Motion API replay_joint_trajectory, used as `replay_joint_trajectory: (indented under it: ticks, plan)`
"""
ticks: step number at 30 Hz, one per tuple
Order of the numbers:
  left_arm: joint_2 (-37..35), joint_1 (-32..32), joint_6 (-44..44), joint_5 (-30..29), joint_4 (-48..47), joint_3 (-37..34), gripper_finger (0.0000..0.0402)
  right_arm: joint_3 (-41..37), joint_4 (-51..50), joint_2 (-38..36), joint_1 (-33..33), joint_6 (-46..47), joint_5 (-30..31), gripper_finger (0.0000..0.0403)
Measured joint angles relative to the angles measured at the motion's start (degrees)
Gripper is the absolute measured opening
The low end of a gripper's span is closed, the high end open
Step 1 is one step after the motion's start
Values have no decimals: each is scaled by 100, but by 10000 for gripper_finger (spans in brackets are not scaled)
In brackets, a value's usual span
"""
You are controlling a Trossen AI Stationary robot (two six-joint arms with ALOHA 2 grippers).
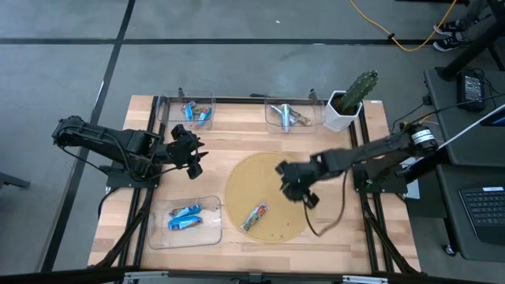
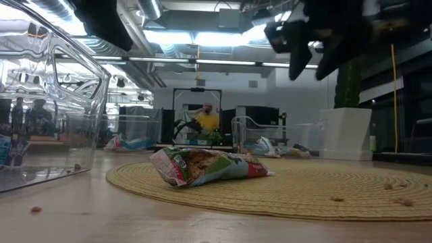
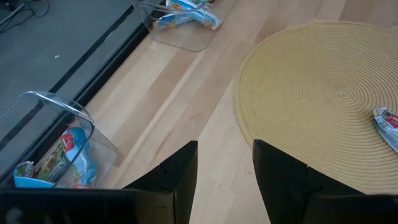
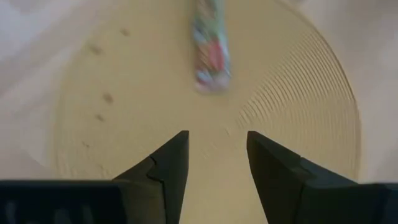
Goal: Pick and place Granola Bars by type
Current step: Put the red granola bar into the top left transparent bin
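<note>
Clear trays hold sorted bars | left gripper waits between them, fingers apart, empty | last bar lies on mat | right gripper hovers just beside it, fingers apart, empty | risk: slick foil slips or grip lands off-centre, bar skids on weave

Granola bar cut off at edge, person distant, tiny
</note>
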Motion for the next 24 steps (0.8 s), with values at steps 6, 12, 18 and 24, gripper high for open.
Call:
replay_joint_trajectory:
  ticks: [6,12,18,24]
  plan:
    - [0,0,-42,1,2,0,145,-1,626,315,631,-61,-43,165]
    - [0,0,-39,2,2,0,145,-1,1043,683,708,-140,-40,198]
    - [0,2,-19,2,2,0,145,-1,1570,1127,707,-160,-37,278]
    - [0,-1,2,2,2,0,145,-1,2196,1579,701,-717,-25,309]
